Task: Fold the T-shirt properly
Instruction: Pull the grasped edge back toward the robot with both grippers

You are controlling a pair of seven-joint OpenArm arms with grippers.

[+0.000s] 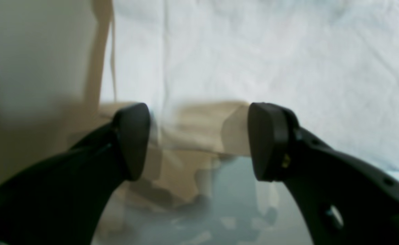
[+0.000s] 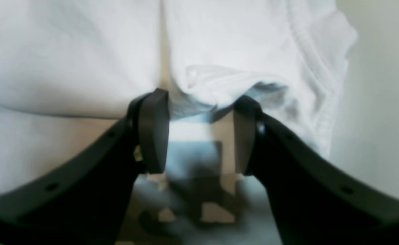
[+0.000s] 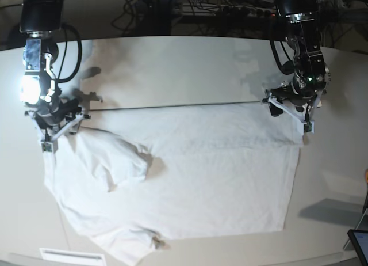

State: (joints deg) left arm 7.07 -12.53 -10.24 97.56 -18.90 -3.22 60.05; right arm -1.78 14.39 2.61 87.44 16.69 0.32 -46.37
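Note:
The white T-shirt (image 3: pixel 207 174) lies spread on the off-white table (image 3: pixel 172 70), with a bunched sleeve (image 3: pixel 115 162) at the base view's left. My right gripper (image 3: pixel 56 130) rests at that left corner of the shirt. In its wrist view the right gripper (image 2: pixel 201 132) is open, and a raised fold of the T-shirt (image 2: pixel 219 81) sits just at its fingertips. My left gripper (image 3: pixel 290 113) stands at the shirt's far right corner. The left gripper (image 1: pixel 199 136) is open over the T-shirt (image 1: pixel 253 61) edge, with the cloth reaching between its pads.
A thin dark line (image 3: pixel 172 106) runs along the shirt's far edge. Cables (image 3: pixel 230 12) crowd the back. A dark tablet corner (image 3: pixel 359 243) shows at the lower right, and a white label (image 3: pixel 66 256) sits at the front left edge.

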